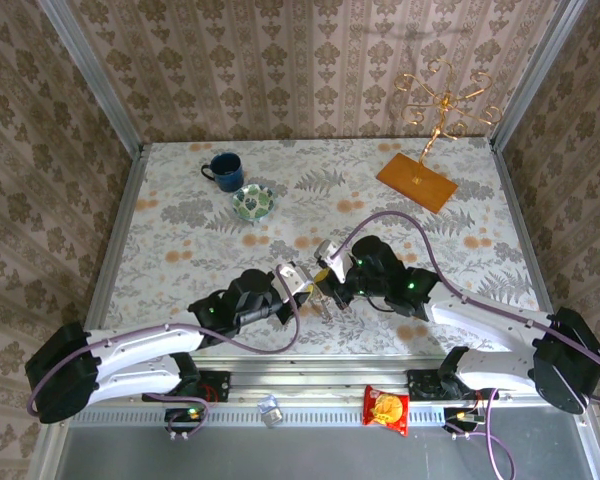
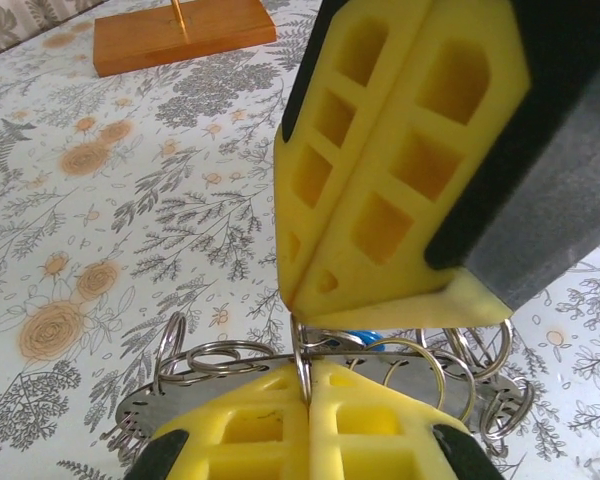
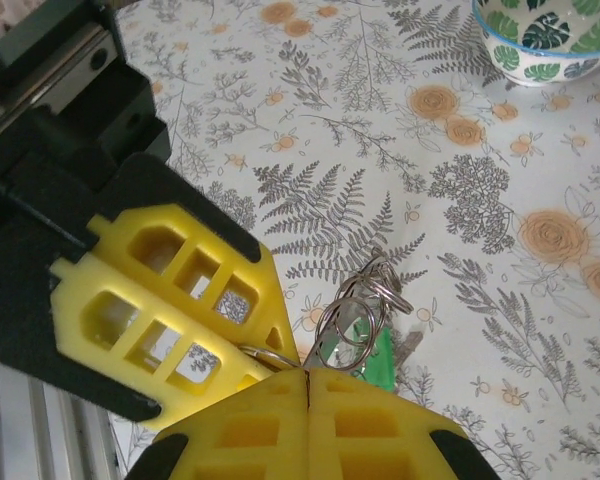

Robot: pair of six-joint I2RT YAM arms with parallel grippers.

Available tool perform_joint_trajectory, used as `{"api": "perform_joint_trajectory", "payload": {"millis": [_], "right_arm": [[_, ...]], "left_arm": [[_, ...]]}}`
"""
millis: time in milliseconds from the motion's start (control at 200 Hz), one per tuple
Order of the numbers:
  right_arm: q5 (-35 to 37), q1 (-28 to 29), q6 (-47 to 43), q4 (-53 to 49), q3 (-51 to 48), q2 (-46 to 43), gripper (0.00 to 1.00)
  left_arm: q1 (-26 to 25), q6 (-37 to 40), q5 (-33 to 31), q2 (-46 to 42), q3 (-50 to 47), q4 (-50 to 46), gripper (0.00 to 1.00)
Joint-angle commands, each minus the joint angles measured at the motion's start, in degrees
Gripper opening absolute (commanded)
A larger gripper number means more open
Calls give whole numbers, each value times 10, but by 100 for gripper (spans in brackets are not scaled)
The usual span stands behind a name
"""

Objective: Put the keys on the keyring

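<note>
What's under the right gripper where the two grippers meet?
A cluster of silvery split rings on a flat grey metal piece, with a sliver of blue; the right wrist view shows a green tag. The left gripper covers the rest, so key blades are hidden.

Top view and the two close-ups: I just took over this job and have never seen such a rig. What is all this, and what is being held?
These are two robot arms bolted at the table's near edge. The top view looks down from behind them: left arm on the left, right arm on the right. Each close-up comes from a camera on one wrist; the yellow fingers at its bottom are that arm's own. On the table stand a mug, a bowl and a stand with gold hooks; a snack packet lies by the near rail. Mid-table, the left end effector and right end effector are shut, each apparently pinching a wire ring of one bundle of rings. A green tag hangs in it.
</note>
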Motion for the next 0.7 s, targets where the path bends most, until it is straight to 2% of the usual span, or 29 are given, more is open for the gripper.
{"api": "perform_joint_trajectory", "payload": {"millis": [0,280,695], "right_arm": [[25,-3,82,36,-17,10,0],[18,-17,153,69,-48,-7,0],[6,-29,193,87,-69,-14,0]], "left_arm": [[-24,31,-2,6,-7,36,0],[-34,45,-22,3,-24,65,0],[-37,51,-31,-5,-37,85,0]]}}
